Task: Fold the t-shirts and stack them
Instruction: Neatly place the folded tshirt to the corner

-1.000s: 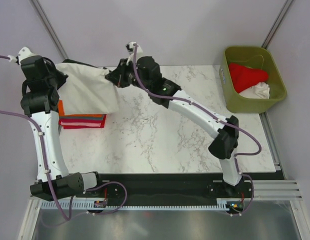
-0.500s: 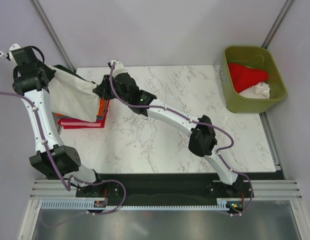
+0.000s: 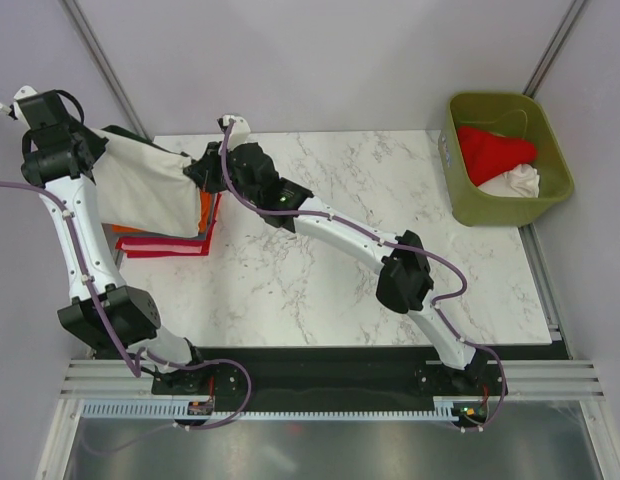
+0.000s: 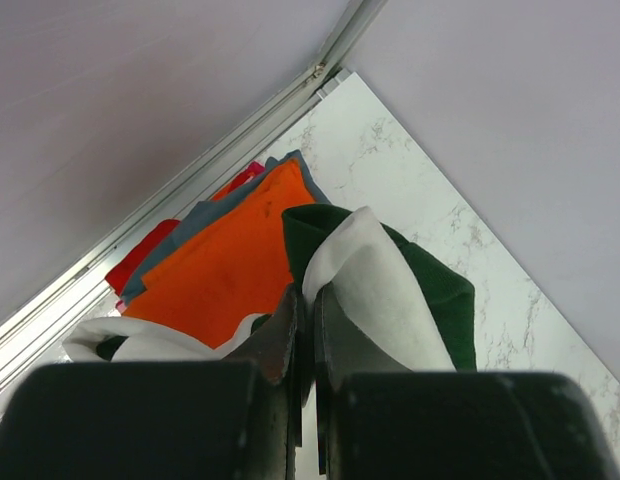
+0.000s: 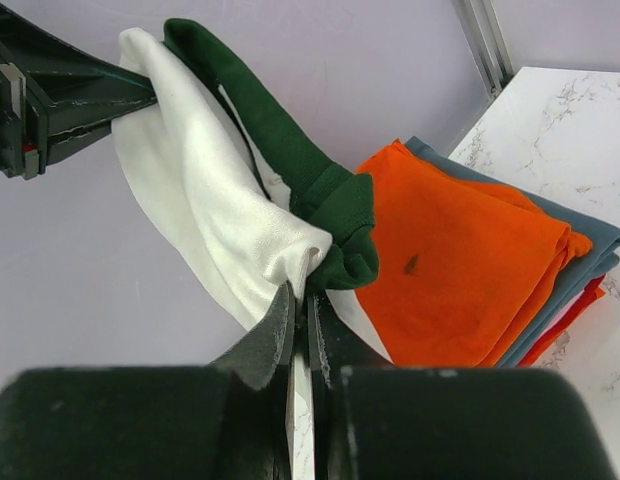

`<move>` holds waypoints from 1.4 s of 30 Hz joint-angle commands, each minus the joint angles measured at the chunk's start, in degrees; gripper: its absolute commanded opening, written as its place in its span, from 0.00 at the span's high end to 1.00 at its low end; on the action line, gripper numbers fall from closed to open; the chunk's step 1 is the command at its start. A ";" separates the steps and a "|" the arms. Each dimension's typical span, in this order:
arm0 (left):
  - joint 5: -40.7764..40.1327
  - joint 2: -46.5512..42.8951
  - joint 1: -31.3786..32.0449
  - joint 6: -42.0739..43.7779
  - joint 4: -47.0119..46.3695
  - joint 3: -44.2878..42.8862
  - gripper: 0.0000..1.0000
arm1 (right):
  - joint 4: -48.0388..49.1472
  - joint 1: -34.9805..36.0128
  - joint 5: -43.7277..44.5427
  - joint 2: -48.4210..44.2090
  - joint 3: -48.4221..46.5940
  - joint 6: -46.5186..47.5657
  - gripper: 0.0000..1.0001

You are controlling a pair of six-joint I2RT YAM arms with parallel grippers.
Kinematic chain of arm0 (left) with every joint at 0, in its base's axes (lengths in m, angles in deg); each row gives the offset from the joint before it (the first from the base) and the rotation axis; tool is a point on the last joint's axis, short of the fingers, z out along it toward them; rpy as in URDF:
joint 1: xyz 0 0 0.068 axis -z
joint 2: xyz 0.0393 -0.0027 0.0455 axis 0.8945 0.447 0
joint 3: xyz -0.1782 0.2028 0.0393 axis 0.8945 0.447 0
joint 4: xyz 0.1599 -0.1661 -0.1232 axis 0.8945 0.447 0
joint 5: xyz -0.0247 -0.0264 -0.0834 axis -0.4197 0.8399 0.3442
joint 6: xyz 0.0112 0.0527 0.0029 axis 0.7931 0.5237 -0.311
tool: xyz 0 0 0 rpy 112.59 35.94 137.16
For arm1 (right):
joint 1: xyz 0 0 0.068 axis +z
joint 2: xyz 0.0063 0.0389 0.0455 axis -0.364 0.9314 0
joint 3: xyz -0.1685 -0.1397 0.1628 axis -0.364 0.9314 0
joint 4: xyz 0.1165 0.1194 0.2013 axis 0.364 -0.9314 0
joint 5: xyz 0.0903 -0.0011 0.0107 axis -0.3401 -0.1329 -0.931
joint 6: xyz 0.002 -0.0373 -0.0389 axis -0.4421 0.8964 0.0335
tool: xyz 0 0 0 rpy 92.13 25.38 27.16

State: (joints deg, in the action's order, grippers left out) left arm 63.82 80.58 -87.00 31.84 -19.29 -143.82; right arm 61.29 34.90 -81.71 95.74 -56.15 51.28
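Left gripper (image 4: 308, 300) and right gripper (image 5: 300, 296) pinch the cream tee (image 3: 140, 190) above the folded stack (image 3: 170, 244); I'd lower it level, edges squared.

Mostly hidden under the cream shirt (image 3: 140, 190) at the upper left of the top view: the folded stack (image 3: 168, 245), just its lower and right edges peeping out. Too covered to count its layers. Tips of the left gripper (image 3: 98, 152) and right gripper (image 3: 201, 170) buried in cloth there. Blurred and dark along the bottom of both wrist views: the finger bases. Cut off at the left edge of the right wrist view: most of the left gripper. In the bin (image 3: 490, 213), upper right, red shirt (image 3: 495, 150) and white shirt (image 3: 520, 182) bunched up, undersides hidden.
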 commanded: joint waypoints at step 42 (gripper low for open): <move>1.11 14.21 -0.88 -2.09 -28.14 7.87 0.98 | 24.18 -7.73 -0.48 17.90 -5.20 -14.21 1.00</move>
State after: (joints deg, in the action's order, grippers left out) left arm 66.97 94.11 -87.09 31.18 -35.99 -136.32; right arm 81.07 28.28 -83.41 112.41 -58.29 38.06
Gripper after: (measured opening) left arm 0.045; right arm 0.095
